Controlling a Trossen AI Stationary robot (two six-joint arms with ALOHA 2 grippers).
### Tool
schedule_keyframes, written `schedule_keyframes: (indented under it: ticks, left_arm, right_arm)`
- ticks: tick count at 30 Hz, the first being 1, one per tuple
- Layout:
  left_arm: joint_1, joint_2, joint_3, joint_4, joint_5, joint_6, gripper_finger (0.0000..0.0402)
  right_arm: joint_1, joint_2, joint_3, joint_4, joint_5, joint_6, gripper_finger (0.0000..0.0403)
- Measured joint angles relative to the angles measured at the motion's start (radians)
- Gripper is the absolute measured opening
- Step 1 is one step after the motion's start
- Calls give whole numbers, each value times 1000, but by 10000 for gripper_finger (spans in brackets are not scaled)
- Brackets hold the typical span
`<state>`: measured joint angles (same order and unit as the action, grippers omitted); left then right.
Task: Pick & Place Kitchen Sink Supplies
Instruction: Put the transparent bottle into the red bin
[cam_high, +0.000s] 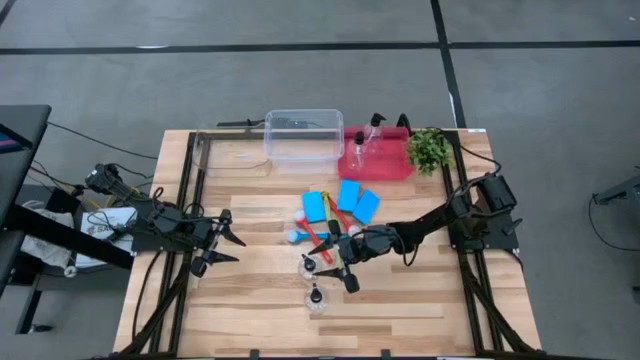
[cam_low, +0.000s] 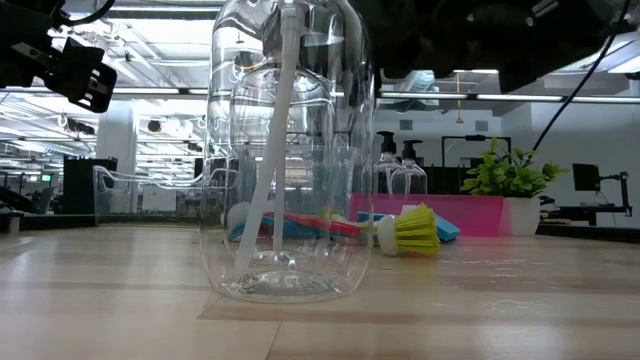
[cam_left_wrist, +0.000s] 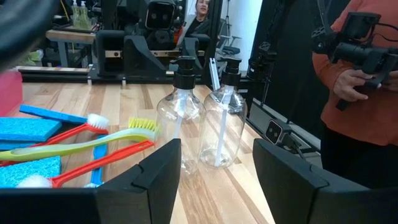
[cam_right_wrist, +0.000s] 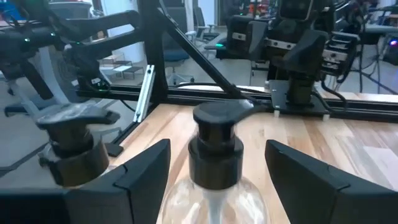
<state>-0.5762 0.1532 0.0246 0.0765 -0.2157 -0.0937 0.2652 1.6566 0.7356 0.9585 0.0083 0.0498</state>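
Both arms reach inward, left gripper (cam_high: 228, 243) and right gripper (cam_high: 338, 268) fingers spread.

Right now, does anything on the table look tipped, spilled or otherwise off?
Nothing looks spilled or damaged. The two near bottles stand upright, and two more stand upright in the red tray. The brushes lie crossed in a loose heap beside the blue sponges, untidy but not odd. The right gripper is open around one pump top.

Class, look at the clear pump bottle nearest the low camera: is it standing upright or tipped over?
Upright: the pump bottle stands on its base on the table, its tube running up inside.
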Motion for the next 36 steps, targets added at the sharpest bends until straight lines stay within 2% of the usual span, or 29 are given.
schedule_keyframes:
  ticks: [11,36]
  left_arm:
    - [0,1,0,5,0,0,202]
    - [0,2,0,15,0,0,202]
  right_arm:
    - [-6,0,60,-79,-35,-7,256]
    - [-6,0,60,-52,-35,-5,256]
